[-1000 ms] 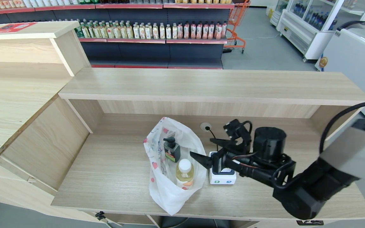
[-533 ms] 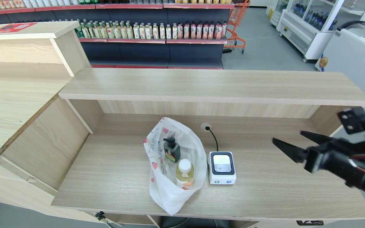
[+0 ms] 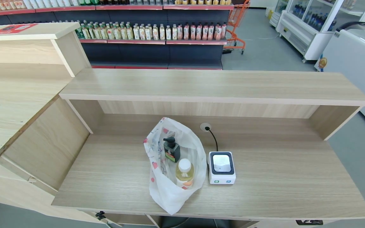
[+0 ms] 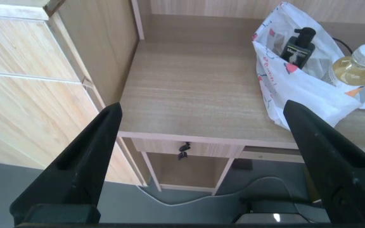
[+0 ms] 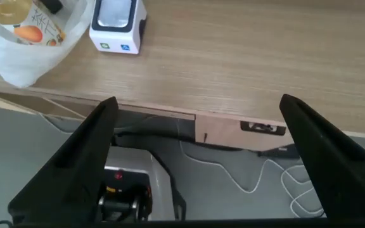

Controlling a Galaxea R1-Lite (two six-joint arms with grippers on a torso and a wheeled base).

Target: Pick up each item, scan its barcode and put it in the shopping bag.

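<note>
A white patterned shopping bag stands open on the wooden counter. Inside it are a dark pump bottle and a yellow drink bottle with a white cap. The white barcode scanner sits just right of the bag, its cable running to a hole in the counter. My left gripper hangs open below the counter's front edge, left of the bag. My right gripper is open too, held low beyond the counter's front edge, right of the scanner.
A raised wooden ledge runs behind the counter, with a taller side unit on the left. Store shelves of bottles and freezers stand farther back. The counter right of the scanner is bare wood.
My right arm has pulled back from beside the scanner, moving right and then out of the head view. The bag, bottles and scanner have stayed put.
</note>
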